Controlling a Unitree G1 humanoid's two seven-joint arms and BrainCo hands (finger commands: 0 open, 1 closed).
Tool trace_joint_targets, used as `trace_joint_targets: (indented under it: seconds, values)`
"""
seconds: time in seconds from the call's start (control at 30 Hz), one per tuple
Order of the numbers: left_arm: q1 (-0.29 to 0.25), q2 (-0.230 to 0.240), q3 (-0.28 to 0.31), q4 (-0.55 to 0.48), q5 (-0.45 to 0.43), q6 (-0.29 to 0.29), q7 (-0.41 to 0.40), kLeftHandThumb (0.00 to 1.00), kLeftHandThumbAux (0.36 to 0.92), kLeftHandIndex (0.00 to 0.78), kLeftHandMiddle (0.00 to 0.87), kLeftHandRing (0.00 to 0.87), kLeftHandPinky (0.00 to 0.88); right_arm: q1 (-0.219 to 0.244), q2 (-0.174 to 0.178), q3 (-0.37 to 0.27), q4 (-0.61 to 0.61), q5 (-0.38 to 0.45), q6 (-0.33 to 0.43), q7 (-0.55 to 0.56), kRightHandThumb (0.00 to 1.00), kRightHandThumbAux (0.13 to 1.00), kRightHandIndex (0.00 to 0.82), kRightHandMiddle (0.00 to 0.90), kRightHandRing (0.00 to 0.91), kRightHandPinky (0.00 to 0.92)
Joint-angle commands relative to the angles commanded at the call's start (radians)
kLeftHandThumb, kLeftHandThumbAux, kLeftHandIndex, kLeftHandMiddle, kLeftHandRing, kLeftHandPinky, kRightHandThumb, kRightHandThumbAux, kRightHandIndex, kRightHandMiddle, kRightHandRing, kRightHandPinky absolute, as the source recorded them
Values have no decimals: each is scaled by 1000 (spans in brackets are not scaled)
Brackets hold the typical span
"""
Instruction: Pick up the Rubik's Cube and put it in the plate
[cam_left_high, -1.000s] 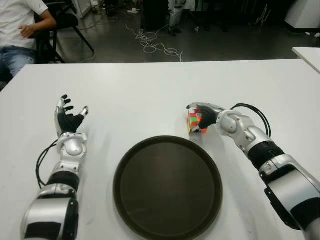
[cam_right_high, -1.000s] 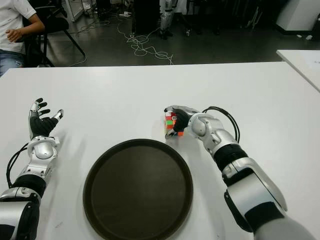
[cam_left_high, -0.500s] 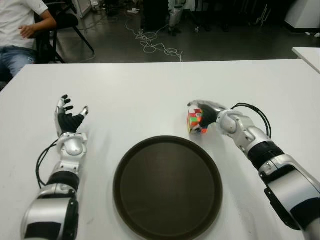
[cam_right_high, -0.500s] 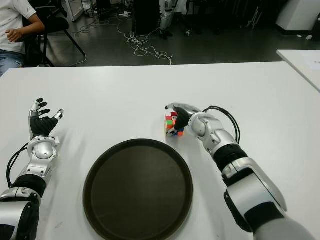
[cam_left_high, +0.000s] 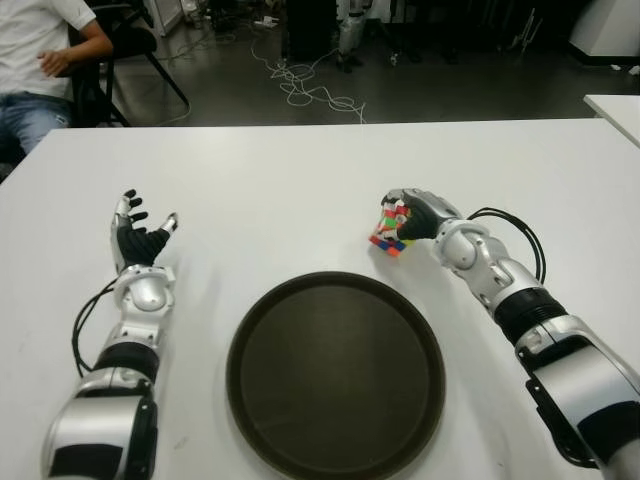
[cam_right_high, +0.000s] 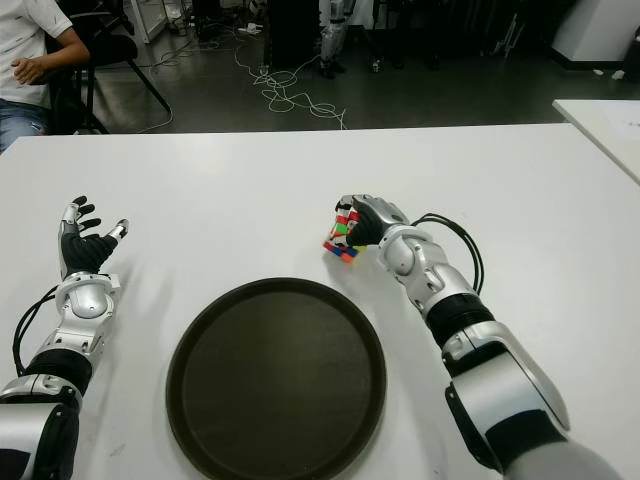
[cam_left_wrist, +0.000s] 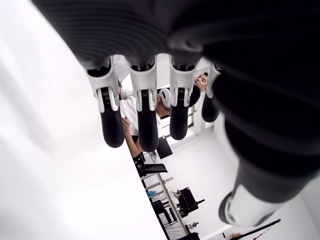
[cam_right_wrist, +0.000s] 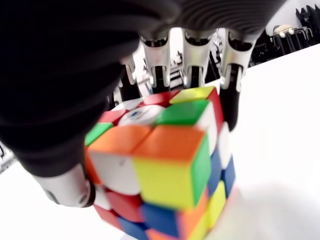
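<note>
- Left eye view: the Rubik's Cube (cam_left_high: 391, 230) is held tilted in the curled right hand (cam_left_high: 418, 216), just beyond the far rim of the round dark plate (cam_left_high: 335, 372), toward the right edge of the white table (cam_left_high: 300, 190). The left hand (cam_left_high: 135, 240) is shown spread, empty, near the left edge.
- Right eye view: the same arrangement is shown.
- Left wrist view: straight fingers (cam_left_wrist: 111, 120) enclosing nothing are shown.
- Right wrist view: fingers (cam_right_wrist: 231, 85) are seen bracing the cube's far face. It is judged light, rigid and smooth-sided; opposite flat faces are best gripped.

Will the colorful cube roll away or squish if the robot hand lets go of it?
Probably not. The Rubik's Cube has flat faces and square corners, so it should sit still rather than roll. It looks hard, keeping its shape inside the right hand. Its glossy stickers might be a bit slippery, and it is tilted, so it could topple onto a face.
</note>
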Motion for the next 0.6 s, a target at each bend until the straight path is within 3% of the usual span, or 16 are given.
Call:
trace_joint_targets:
  seconds: [0.6]
  values:
    - [1, -1, 7, 5, -7, -18, -9, 98, 755, 139, 200, 231, 287, 4, 0, -16, -3, 20, 0, -4, 696, 728, 431, 731, 729, 730]
